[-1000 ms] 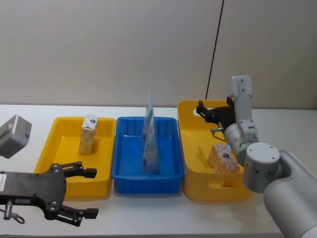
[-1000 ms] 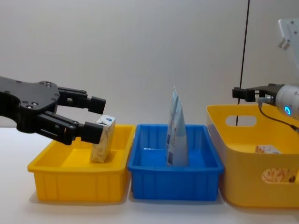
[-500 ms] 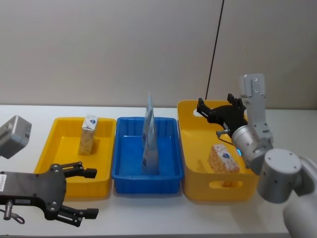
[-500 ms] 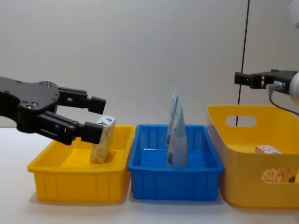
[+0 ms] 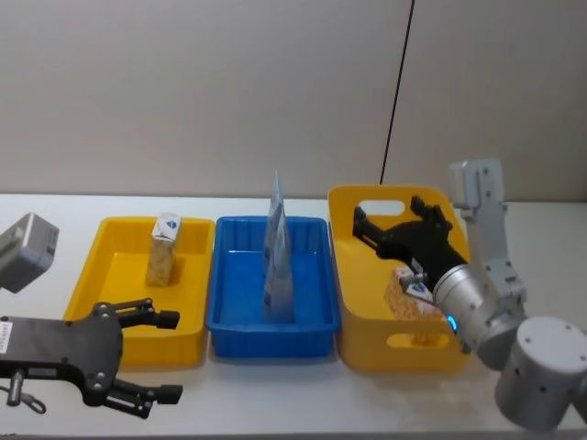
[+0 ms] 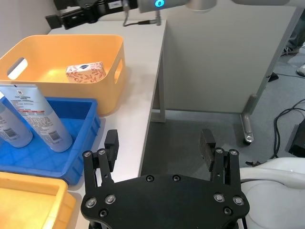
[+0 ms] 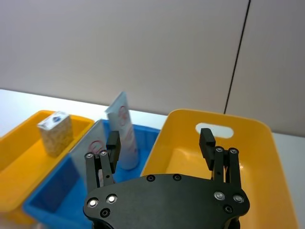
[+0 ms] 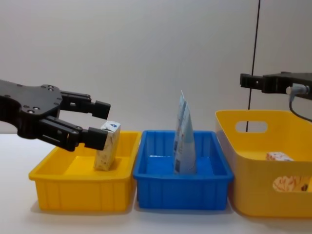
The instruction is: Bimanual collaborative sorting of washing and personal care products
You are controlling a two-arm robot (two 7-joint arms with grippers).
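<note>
1. Three bins stand in a row on the white table (image 5: 275, 390): a shallow left yellow bin (image 5: 119, 280), a blue bin (image 5: 273, 327) in the middle, and a deeper right yellow bin (image 5: 394, 353) with handle slots. Their long sides are just beside each other
2. The beige carton (image 5: 163, 249) with a blue mark stands upright at the back of the left yellow bin
3. The pale blue tubes (image 5: 278, 261) stand on their caps near the middle of the blue bin, leaning together; they rise well above its rim
4. The printed carton (image 6: 85, 71), white-grey with a red leaf pattern, lies on the floor of the right yellow bin. From the chest view the bin's front wall hides most of it
5. The left gripper (image 5: 172, 357) hangs low at the front of the left yellow bin, fingers spread wide with nothing between them. In the chest view its fingers cross in front of the beige carton, apart from it
6. The right gripper (image 7: 159, 140) hovers above the right yellow bin, pointing toward the blue bin, fingers spread and empty. In the head view its body covers part of the printed carton
7. A thin black cable (image 5: 396, 92) runs up the wall behind the right yellow bin
</note>
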